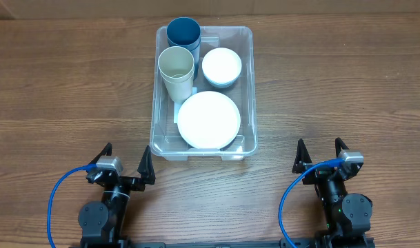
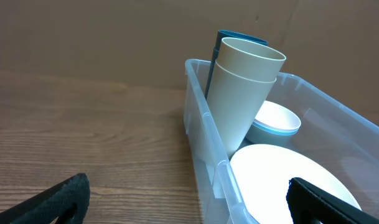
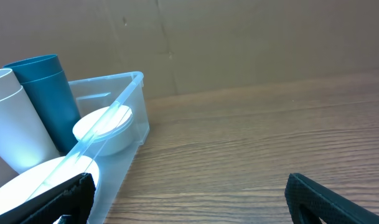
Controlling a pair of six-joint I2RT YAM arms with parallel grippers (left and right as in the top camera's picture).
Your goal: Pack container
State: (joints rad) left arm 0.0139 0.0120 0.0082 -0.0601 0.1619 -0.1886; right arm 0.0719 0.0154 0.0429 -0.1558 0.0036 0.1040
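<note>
The brown wooden bench (image 1: 58, 83) is the biggest thing here. In the middle of it, toward the far side, sits the container (image 1: 252, 89), a big clear box with round corners. Both arms are on the near side of the box, and it stands between them.

Four kinds of things are in the container. A flat white plate (image 1: 208, 120) lies at the near end and fills most of that end. Behind it on the left stands a tall cream cup (image 1: 176, 69); it leans a little, and it looks like one cup sits inside another. A dark blue cup (image 1: 183, 33) stands in the far left corner, right behind the cream one. A white bowl (image 1: 221, 67) sits on the far right, beside the cups, on top of a pale blue bowl.

The left gripper (image 1: 127, 147) is at the near left, spread wide with nothing in it. The right gripper (image 1: 320, 143) is at the near right, also spread wide with nothing in it. Neither one touches the container.
</note>
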